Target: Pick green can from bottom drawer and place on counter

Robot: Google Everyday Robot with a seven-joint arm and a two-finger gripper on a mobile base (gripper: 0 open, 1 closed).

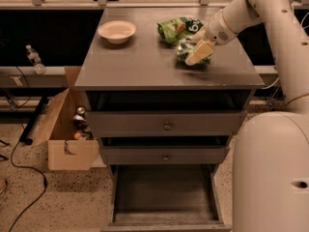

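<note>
gripper: over the right part of the counter, near its right edge, on the end of the pale arm that reaches in from the upper right; tilted down and to the left
fingers: open round the green can; one pale finger lies slantwise across its front; the other is hidden behind it
green can: between the open fingers, just in front of the snack bag; whether its base touches the counter top cannot be told; a dark shadow lies under it
bottom drawer: pulled well out at the foot of the cabinet; grey floor and low sides show; well apart from the can
upper drawers: top drawer and middle drawer each with one small knob; both stand slightly forward of the cabinet front
counter, other things: white bowl at back left; green snack bag at back right, just behind the gripper
floor, left: open cardboard box against the cabinet's side; plastic bottle on a ledge beyond; black cable across the speckled floor
robot body: pale and rounded; fills the lower right
</note>
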